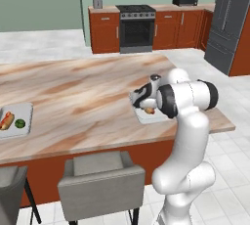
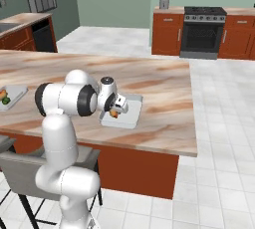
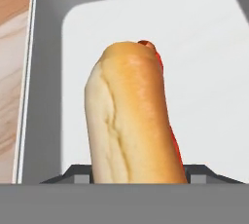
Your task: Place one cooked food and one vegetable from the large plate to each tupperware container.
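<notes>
My gripper (image 1: 148, 106) is shut on a hot dog (image 1: 150, 110) in a tan bun, held just above a pale tupperware container (image 1: 144, 118) near the island's front right edge. The right base view has the gripper (image 2: 116, 110), the hot dog (image 2: 114, 114) and the container (image 2: 131, 111) too. Seen from the hand, the hot dog (image 3: 133, 121) stands up between my fingertips (image 3: 78, 173), with the container's white floor (image 3: 209, 72) behind it. A second tupperware container (image 1: 25, 116) at the far left holds a hot dog (image 1: 7, 120) and a green vegetable (image 1: 19, 123). The large plate is out of view.
The wooden island counter (image 1: 83, 101) stretches left of the arm. Grey stools (image 1: 100, 180) stand against its front edge. A stove (image 1: 136, 26) and red cabinets line the back wall, and a dark fridge (image 1: 229, 18) is at the right.
</notes>
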Robot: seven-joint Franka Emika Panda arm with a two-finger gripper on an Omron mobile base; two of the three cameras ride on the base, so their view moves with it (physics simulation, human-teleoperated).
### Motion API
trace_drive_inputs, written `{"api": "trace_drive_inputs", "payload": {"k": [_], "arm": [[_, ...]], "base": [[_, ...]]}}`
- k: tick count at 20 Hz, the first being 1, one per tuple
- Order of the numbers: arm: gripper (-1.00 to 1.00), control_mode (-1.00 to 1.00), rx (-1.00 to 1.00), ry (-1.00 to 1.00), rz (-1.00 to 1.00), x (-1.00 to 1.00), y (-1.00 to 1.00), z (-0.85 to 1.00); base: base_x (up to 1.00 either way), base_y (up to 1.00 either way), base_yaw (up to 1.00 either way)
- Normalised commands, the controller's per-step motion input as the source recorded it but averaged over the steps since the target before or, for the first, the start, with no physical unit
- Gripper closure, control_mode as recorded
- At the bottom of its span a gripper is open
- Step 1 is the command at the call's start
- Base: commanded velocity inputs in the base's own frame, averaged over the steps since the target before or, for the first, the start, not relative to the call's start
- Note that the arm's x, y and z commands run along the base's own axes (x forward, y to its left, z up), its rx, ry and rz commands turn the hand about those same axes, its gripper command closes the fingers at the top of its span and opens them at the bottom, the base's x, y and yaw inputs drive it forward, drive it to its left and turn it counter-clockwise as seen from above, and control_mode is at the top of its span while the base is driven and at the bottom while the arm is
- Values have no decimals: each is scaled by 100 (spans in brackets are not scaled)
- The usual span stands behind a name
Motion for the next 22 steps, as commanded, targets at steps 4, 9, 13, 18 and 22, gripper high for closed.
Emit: {"api": "trace_drive_inputs", "payload": {"k": [4, 9, 13, 18, 22], "arm": [[100, -100, 0, 2, 0, 5, 0, -40], [-100, -100, 0, 1, 0, 1, 1, -9], [-100, -100, 0, 0, 0, 0, 0, 2], [-100, -100, 0, 0, 0, 0, 0, 24], [-100, -100, 0, -3, 0, -19, 0, 25]], "base": [[0, 0, 0], [0, 0, 0], [0, 0, 0], [0, 0, 0], [0, 0, 0]]}}
